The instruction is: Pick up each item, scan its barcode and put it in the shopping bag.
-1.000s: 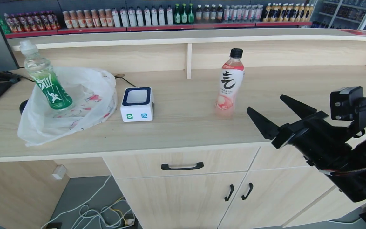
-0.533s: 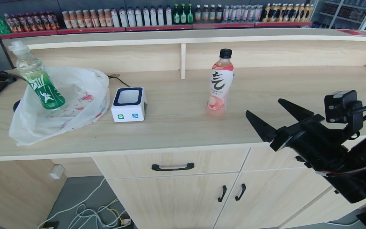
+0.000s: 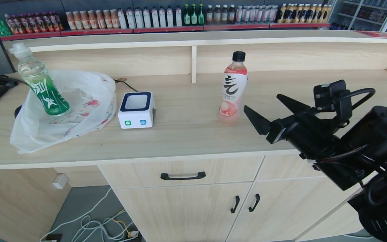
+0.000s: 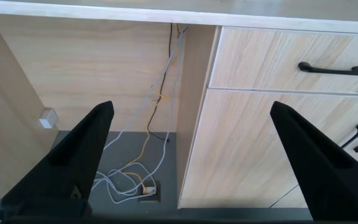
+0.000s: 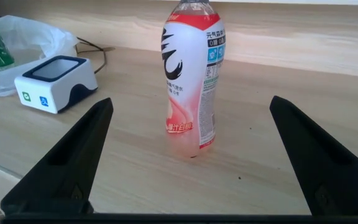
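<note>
- Risk 1, tipping: the pink bottle point(image 3: 233, 88) stands tall and narrow on the counter point(image 3: 186, 137), so I reckon an off-centre approach by the right gripper point(image 3: 261, 102) could knock it over.
- Risk 2, slippage: its glossy label may slide in a weak squeeze.
- Right gripper gapes wide, empty, just beside the bottle; left gripper point(image 4: 191, 109) also open and empty, but away from it.
- Bottle: upright, black cap, pink-white label, well apart from the scanner point(image 3: 136, 110).

No print reads clearly: the pink bottle point(image 3: 232, 90) bears a big black brush-stroke character, the scanner point(image 3: 136, 110) two small icons.
</note>
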